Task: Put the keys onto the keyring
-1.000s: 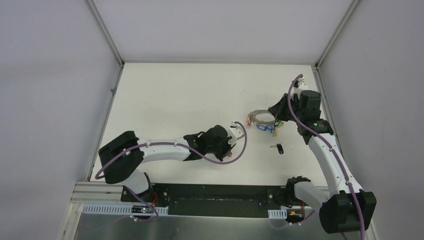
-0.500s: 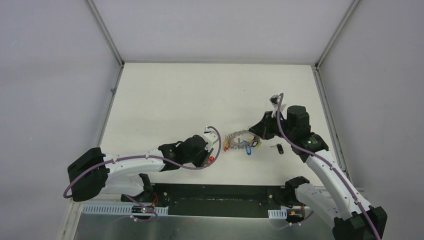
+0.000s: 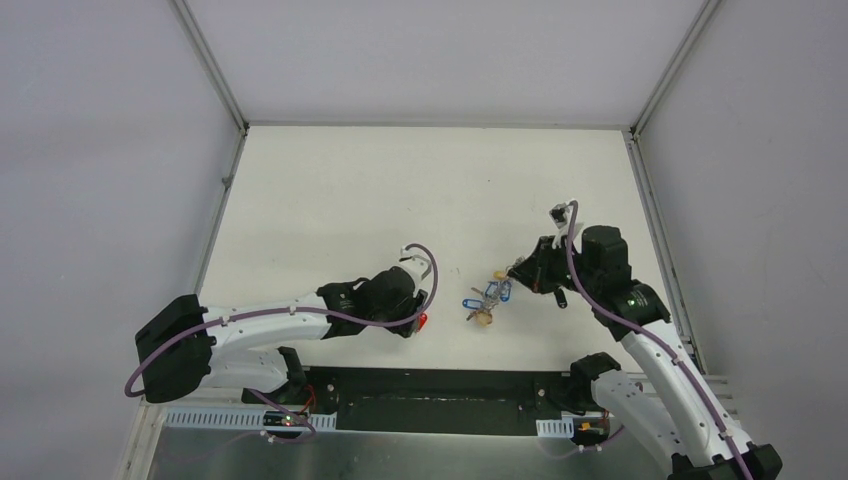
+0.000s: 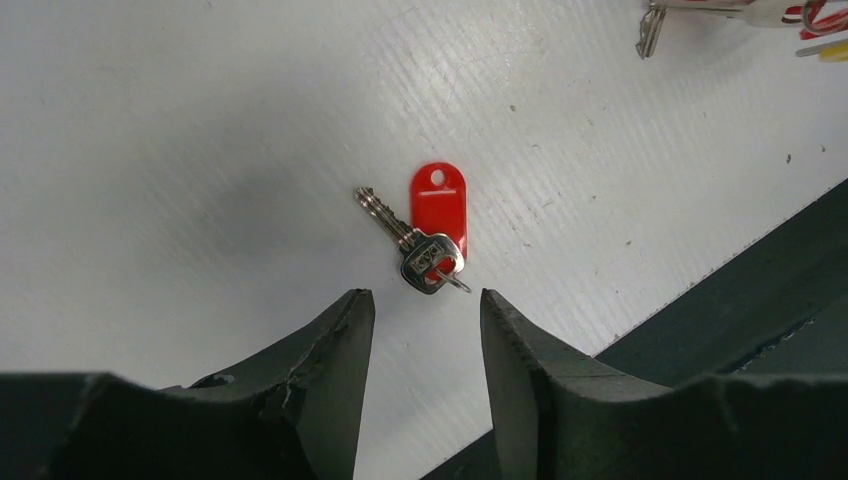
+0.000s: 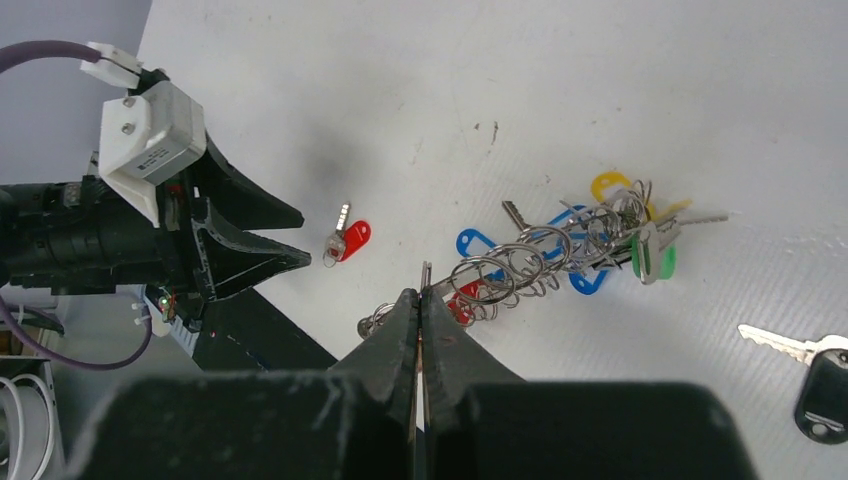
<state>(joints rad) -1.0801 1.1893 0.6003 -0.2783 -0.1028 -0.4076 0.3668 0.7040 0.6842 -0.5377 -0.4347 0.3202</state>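
You've got one white table (image 3: 330, 200) carrying everything. Left gripper (image 4: 424, 296) sits low by the near edge with its jaws parted and nothing between them. Right gripper (image 5: 421, 295) is clamped tight, with a thin sliver of metal poking out between the tips. It looks like the wire of the keyring (image 5: 540, 255), so read that as a pinch on the ring. The ring lies between your two grippers, seen nearly edge-on from the right wrist, and it's loaded with plastic tags (image 5: 472, 242) in blue, red, yellow and green, plus small keys (image 5: 513, 214). Neither loose key is on it. The red-tagged key (image 4: 437, 215) lies flat on the table just ahead of the left fingertips, untouched. The black-headed key (image 5: 825, 378) lies on the table on the ring's right side, well apart from it.
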